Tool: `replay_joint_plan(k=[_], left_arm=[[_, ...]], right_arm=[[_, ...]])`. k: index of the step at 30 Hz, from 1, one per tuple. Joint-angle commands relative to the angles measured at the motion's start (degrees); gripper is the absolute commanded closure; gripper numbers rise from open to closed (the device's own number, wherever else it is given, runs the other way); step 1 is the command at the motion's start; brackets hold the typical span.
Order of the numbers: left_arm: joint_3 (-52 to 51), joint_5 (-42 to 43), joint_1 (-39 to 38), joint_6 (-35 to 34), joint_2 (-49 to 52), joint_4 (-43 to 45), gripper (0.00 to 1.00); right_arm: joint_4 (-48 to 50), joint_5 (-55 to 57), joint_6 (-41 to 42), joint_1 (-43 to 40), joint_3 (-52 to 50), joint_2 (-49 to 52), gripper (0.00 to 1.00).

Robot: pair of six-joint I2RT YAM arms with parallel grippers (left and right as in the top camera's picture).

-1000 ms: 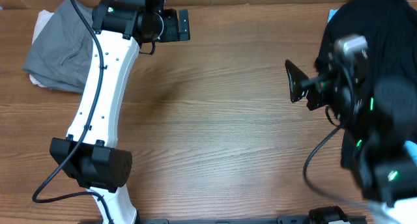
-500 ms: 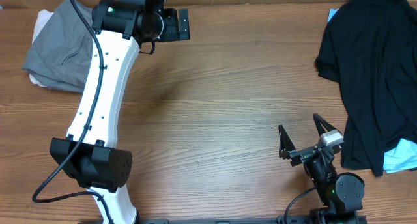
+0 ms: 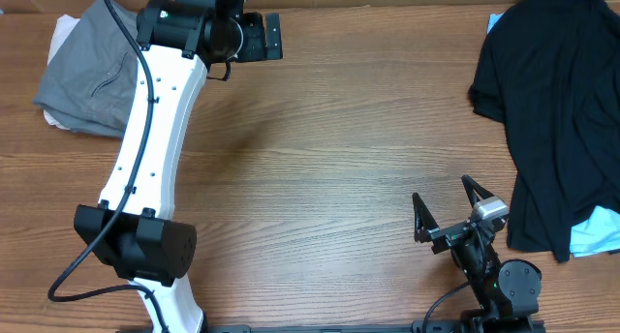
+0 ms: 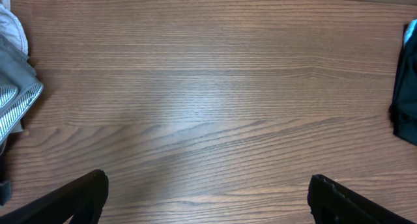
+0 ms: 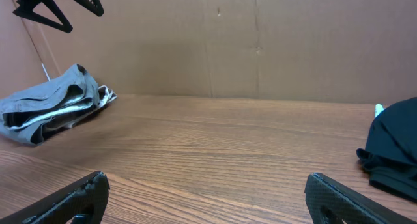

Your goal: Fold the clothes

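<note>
The mid-grey shorts [image 3: 92, 72] lie folded in a heap at the table's far left, over a cream garment [image 3: 64, 28] that peeks out at the top left. The right wrist view shows the pile [image 5: 49, 110] too. A black T-shirt [image 3: 552, 101] lies spread at the far right; its edge shows in the right wrist view [image 5: 394, 149] and the left wrist view [image 4: 407, 110]. My left gripper [image 3: 260, 38] is open and empty at the back of the table, right of the shorts. My right gripper [image 3: 448, 209] is open and empty near the front edge, left of the T-shirt.
A light blue cloth [image 3: 593, 234] peeks from under the T-shirt at the right edge. The left arm's white link [image 3: 155, 139] stretches from the front left to the back. A brown cardboard wall [image 5: 260, 42] stands behind the wooden table [image 3: 339, 159].
My right arm has drawn back from beside the T-shirt at the right to the table's front edge, open and empty. The left arm and the clothes have not moved.
</note>
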Motion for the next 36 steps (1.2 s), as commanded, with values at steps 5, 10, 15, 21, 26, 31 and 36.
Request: replay_joint_plan(k=[5,10,15,21,26,31,36], left_arm=[[0.8,-0.4,0.2,-0.1,-1.3,0.1,0.00],[0.8,-0.4,0.2,-0.1,-1.3,0.1,0.00],[0.8,-0.4,0.3,-0.1,-1.3,0.0,0.00],[-2.3,-7.1,1.6,2.8,-7.7,2.7,0.00],[-25.3,9.3,8.1,16.5,-21.9,24.5,0.00],[-50.1,17.7,16.6,16.6,-36.6,39.0,0.00],[-76.9,17.3,22.4,18.7,-57.1,52.3,0.00]], right_arm=[[0.2,-0.4,0.3,-0.3,-0.6,-0.7,0.00],[0.2,-0.4,0.3,-0.3,-0.6,-0.7,0.00],[0.2,-0.4,0.3,-0.3,-0.6,-0.7,0.00],[0.2,-0.4,0.3,-0.3,-0.6,-0.7,0.00],[0.2,-0.4,0.3,-0.3,-0.6,-0.7,0.00],[0.2,-0.4,0.3,-0.3,-0.6,-0.7,0.00],[0.2,-0.4,0.3,-0.3,-0.6,-0.7,0.00]])
